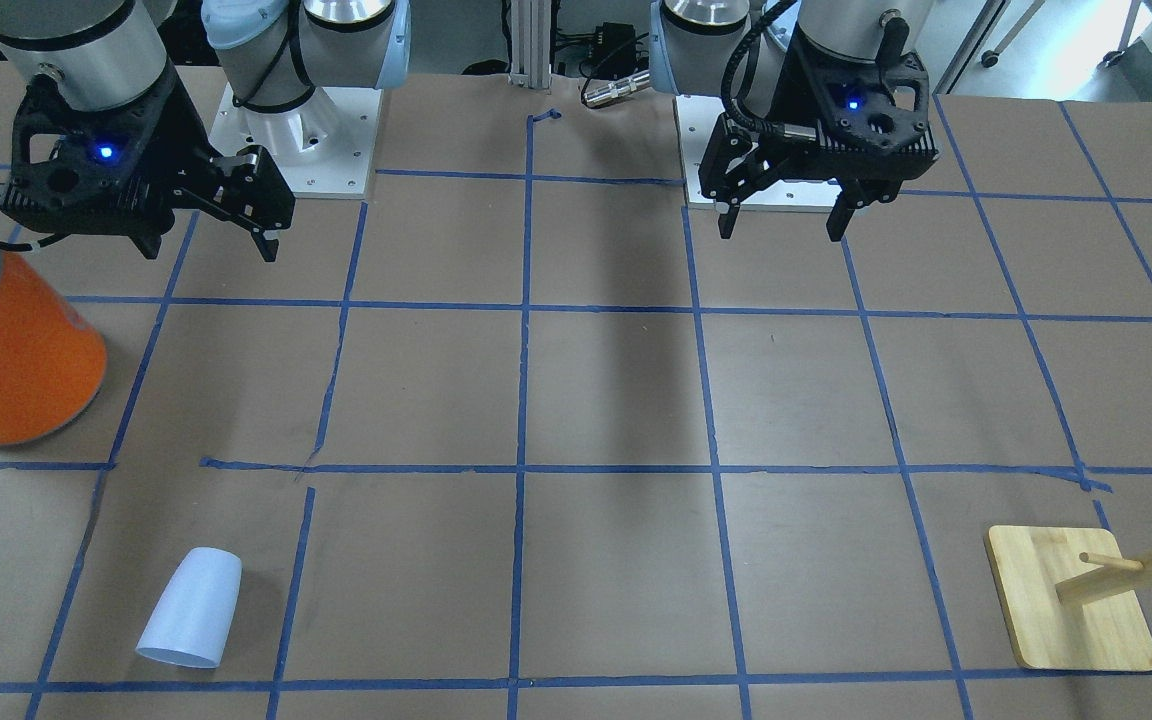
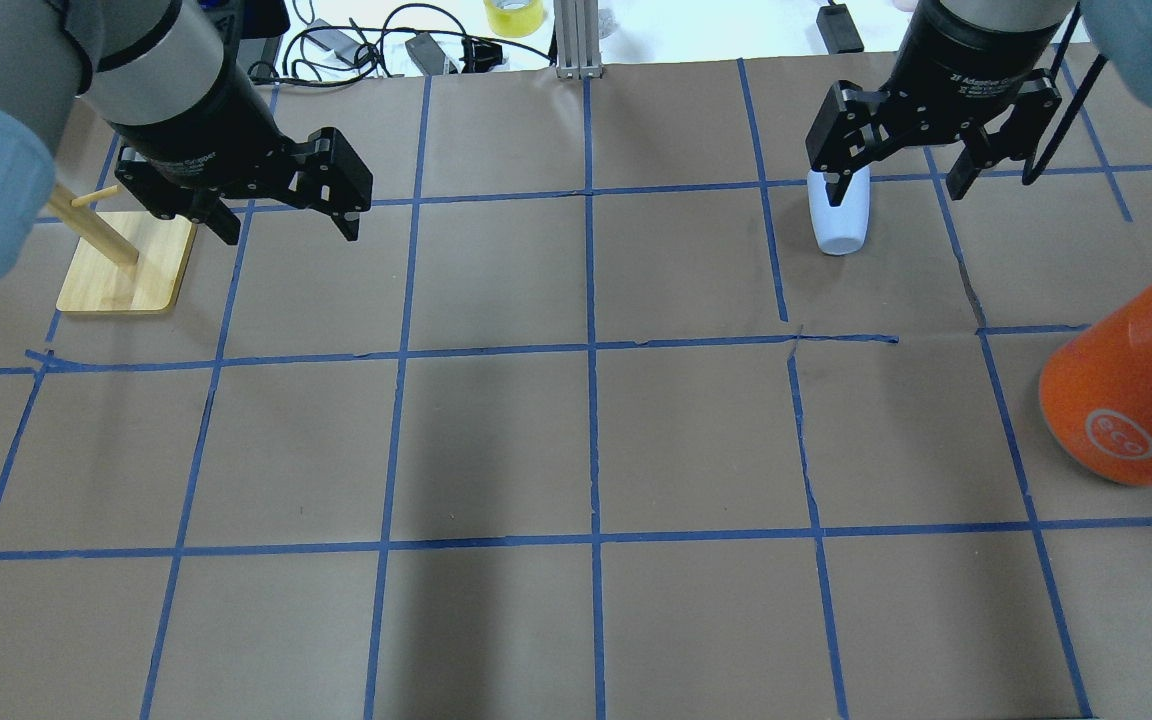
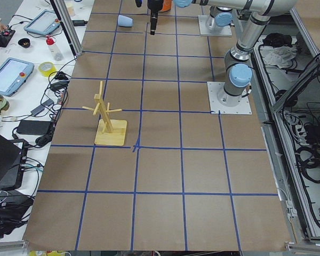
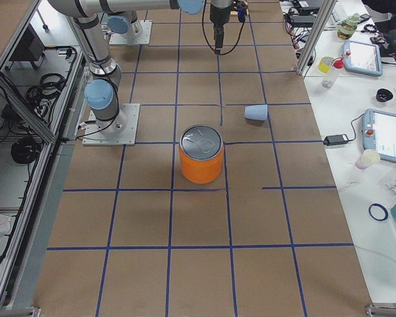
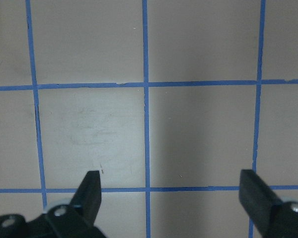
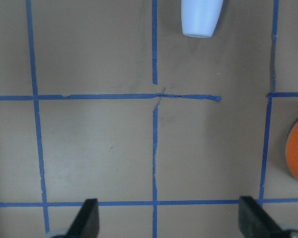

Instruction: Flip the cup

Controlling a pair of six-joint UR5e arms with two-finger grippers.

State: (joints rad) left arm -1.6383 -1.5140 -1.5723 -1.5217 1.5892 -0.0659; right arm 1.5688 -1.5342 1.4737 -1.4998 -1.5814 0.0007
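**Can beside the arm, cup free to roll**

Your biggest hazard is the orange can point(image 1: 11, 365). It stands just beside the right gripper point(image 1: 208, 245), so a careless swing out toward the cup could clip it and tip it over. Both sets of fingers are spread wide and hold nothing. The left gripper point(image 1: 784, 225) hangs above the desk, well apart from the cup.

The cup point(image 1: 191, 608) appears to lie on its side on the robot's right, out toward your edge, with its narrow end toward the robot. It is smooth and tapered, so it may roll away or squirt out if you pinch it off-centre.

The desk point(image 2: 496, 450) is covered in brown paper. Past its far edge a white bench point(image 4: 356, 105) carries a pendant point(image 4: 387, 135) and cables. A wooden peg stand point(image 2: 126, 270) sits on the robot's left. The blue tape point(image 1: 521, 400) grid is crooked and torn near the cup.
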